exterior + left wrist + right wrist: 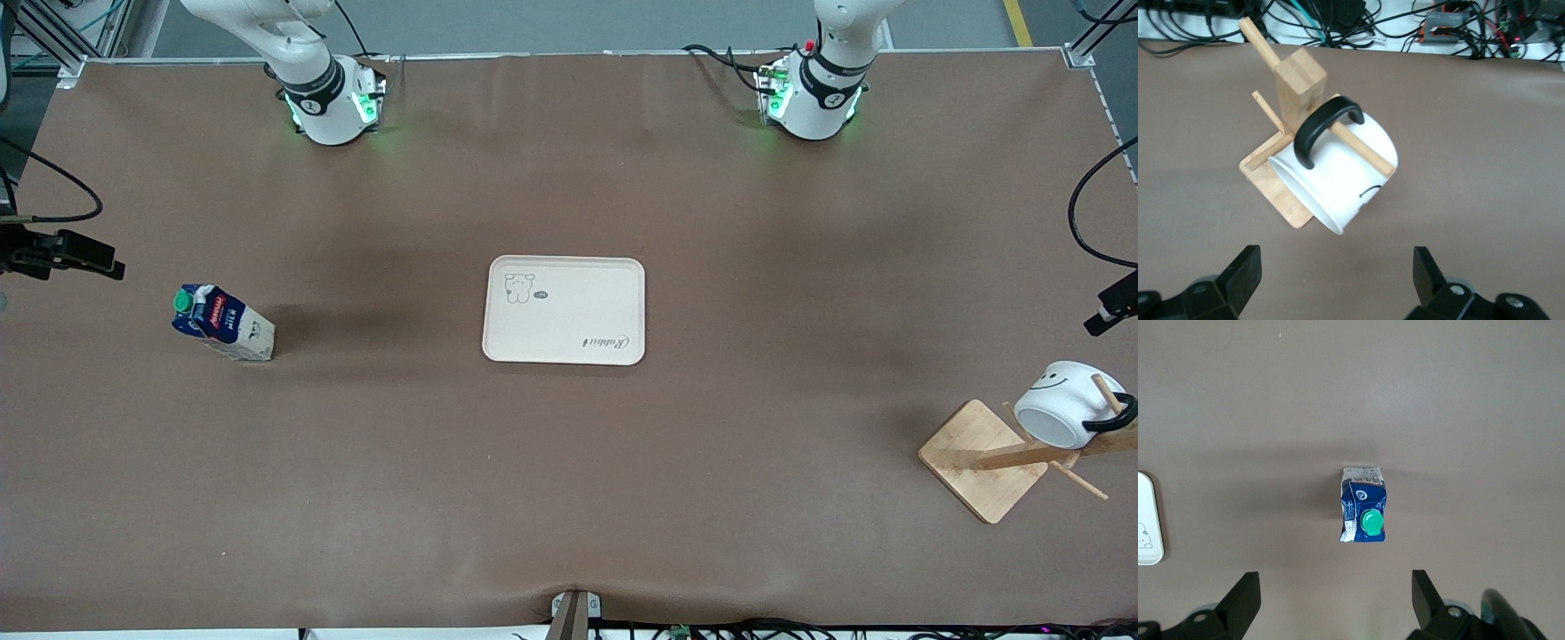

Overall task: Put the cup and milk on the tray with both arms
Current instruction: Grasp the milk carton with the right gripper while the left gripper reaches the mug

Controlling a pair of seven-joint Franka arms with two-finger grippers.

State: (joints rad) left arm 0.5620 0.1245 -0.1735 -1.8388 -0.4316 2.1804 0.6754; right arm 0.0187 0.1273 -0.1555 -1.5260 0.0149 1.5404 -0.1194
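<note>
Wooden pegs are holding the cup (1063,404) by its black handle on the rack (982,460), nearest the front camera at the left arm's end of the surface (569,498), so nothing is placed yet. Farther off, the milk (222,322) is standing at the right arm's end and the tray (564,310) is lying bare mid-surface. The left gripper (1337,283) over the cup and the right gripper (1335,603) over the milk are both hanging with jaws spread wide, gripping nothing.

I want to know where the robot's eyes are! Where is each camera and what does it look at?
Front view: high across the table, facing both arm bases; shows tray, milk, cup on its rack.
Left wrist view: on the left arm, above the cup; open left gripper shows.
Right wrist view: on the right arm, above the milk; open right gripper shows.
Shared: cup and milk each appear in the front view too.
</note>
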